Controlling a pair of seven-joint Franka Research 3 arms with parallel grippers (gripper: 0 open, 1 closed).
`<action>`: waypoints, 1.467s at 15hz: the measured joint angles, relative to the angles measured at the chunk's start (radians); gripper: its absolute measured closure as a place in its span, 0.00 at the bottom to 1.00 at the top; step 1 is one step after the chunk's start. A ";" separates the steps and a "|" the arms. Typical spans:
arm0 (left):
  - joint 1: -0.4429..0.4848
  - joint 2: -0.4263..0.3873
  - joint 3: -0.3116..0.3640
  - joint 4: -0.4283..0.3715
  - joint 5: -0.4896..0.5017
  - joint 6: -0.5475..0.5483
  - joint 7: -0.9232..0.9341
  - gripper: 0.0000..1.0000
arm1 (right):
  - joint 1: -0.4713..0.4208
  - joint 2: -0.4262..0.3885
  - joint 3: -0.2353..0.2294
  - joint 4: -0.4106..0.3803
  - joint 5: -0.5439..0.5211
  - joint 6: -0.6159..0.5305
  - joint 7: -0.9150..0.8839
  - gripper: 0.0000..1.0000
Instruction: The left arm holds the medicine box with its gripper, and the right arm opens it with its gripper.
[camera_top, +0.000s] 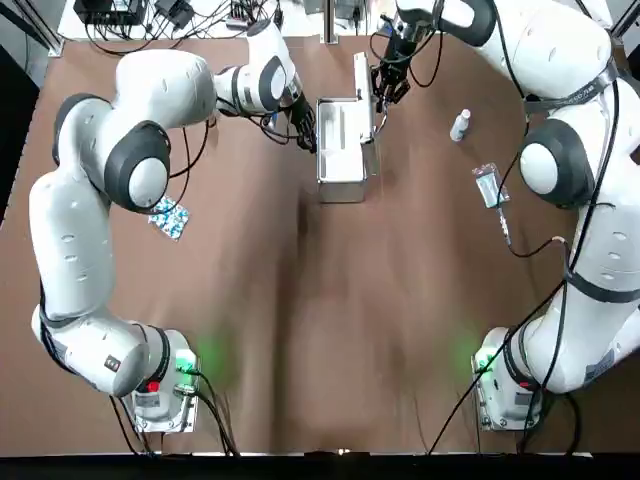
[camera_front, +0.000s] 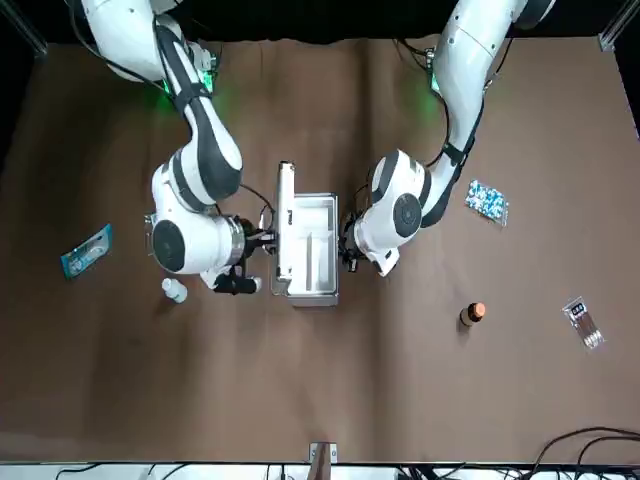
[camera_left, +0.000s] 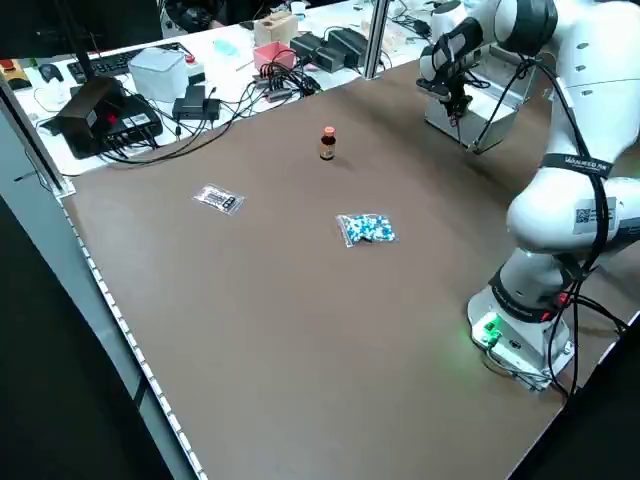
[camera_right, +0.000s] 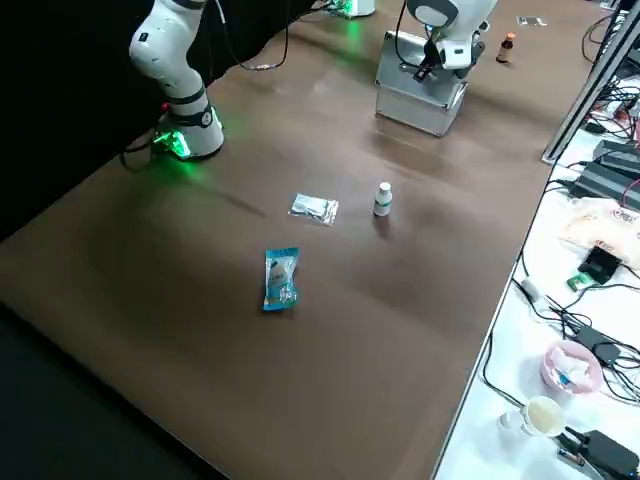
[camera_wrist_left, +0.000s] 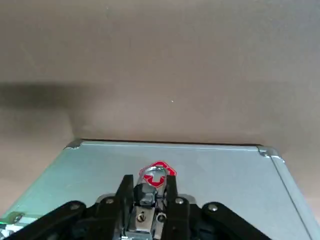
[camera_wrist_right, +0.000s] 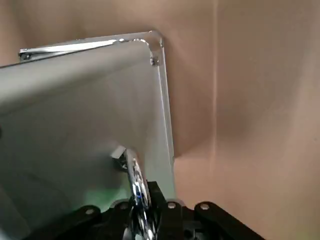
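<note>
Aluminium medicine box (camera_top: 340, 188) at the far middle of the brown table (camera_top: 330, 330), standing open: its lid (camera_front: 285, 225) is raised nearly upright on the robot's right side, exposing a smooth white moulded tray (camera_front: 312, 250) split by a ridge into compartments. The box is rectangular, with brushed grey panels, bright metal edging and rounded corner caps. The left gripper (camera_wrist_left: 148, 192) is at the box's left wall, clenched on a small metal latch (camera_wrist_left: 148, 190) just below a red emblem (camera_wrist_left: 157, 173). The right gripper (camera_wrist_right: 137, 200) is at the lid, clamped on its curved chrome handle (camera_wrist_right: 134, 175). Loose on the table, well apart from the box: a white plastic bottle (camera_top: 460, 125), an amber bottle (camera_front: 472, 314), a blue-and-white pill pack (camera_top: 168, 218) and a flat blue sachet (camera_right: 281, 278).
</note>
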 joint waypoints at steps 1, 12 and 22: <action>0.000 0.000 0.000 0.000 0.000 0.000 0.000 0.70 | -0.004 0.001 0.000 -0.001 0.000 -0.002 -0.004 0.93; 0.000 0.000 0.000 -0.001 0.000 0.001 0.000 0.70 | -0.028 0.005 -0.002 0.001 0.008 0.001 -0.048 0.73; -0.003 0.001 0.000 -0.002 0.000 0.005 0.000 0.01 | -0.052 0.005 -0.003 0.001 0.010 -0.014 -0.077 0.71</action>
